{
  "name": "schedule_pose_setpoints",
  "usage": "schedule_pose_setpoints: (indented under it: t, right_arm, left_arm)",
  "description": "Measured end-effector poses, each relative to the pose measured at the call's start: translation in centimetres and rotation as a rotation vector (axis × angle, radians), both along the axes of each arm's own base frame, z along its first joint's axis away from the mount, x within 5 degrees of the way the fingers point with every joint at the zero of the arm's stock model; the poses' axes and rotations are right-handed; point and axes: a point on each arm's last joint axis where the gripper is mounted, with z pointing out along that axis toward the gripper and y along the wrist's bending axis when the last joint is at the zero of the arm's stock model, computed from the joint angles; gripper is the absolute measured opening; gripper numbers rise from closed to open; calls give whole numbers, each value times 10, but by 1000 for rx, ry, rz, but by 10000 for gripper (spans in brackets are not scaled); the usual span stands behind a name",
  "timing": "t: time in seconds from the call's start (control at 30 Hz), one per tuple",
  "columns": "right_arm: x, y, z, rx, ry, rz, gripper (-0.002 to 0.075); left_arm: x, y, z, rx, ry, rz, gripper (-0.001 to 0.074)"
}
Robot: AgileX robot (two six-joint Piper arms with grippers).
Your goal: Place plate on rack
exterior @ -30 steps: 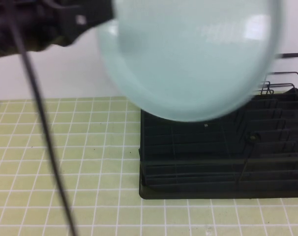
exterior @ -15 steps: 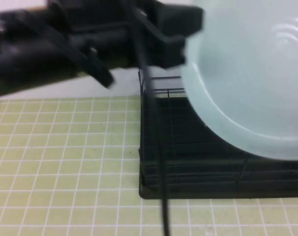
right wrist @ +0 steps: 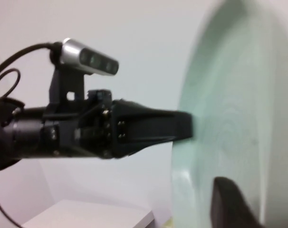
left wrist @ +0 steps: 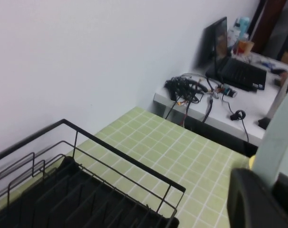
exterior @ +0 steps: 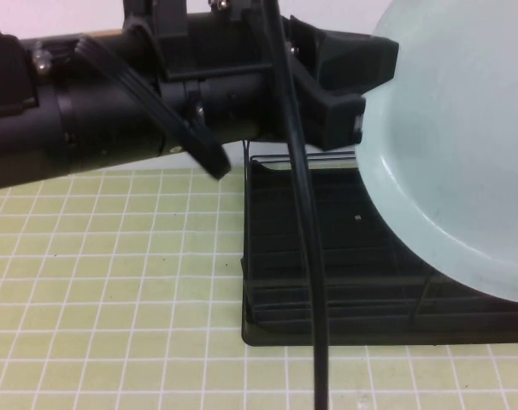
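Clamping the plate (exterior: 464,145) by its rim at ten o'clock, the left gripper (exterior: 360,101) holds it aloft over the black rack (exterior: 327,256) on the worktop (exterior: 114,282). The right gripper (right wrist: 236,204) sits close to the plate's face, apart or together I can't tell.

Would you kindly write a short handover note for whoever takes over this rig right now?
Left gripper: shut on the rim of the pale blue-green round plate, holding it raised and tipped up over the black wire dish rack.
Right gripper: right beside the plate, facing the left gripper; whether it grips is unclear.
Rack: stands on the green checked mat.
Done: plate is lifted and over the rack.
Left: lower the plate into a slot, release, withdraw.
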Motion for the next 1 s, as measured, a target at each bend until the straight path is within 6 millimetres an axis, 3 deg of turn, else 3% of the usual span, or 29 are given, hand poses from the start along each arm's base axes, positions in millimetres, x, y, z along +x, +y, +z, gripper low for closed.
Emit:
schedule_pose_setpoints:
  t: [0.1, 0.3, 0.6, 0.83, 1.0]
  right_arm:
    - [1, -1, 0, 2, 4, -14, 157]
    - [3, -3, 0, -3, 1, -40, 118]
    - [12, -16, -1, -73, -35, -240, 94]
    - [16, -23, -2, -151, -73, -340, 93]
    - [23, -23, -4, -282, -124, -363, 92]
  left_arm:
    - [-3, -2, 0, 13, -20, -44, 86]
    - [-9, -3, 3, -32, 7, -98, 297]
    - [-12, -5, 2, -28, 7, -136, 305]
    - [-24, 4, 14, -36, -75, -148, 307]
    - [-31, 12, 20, -16, -137, -142, 402]
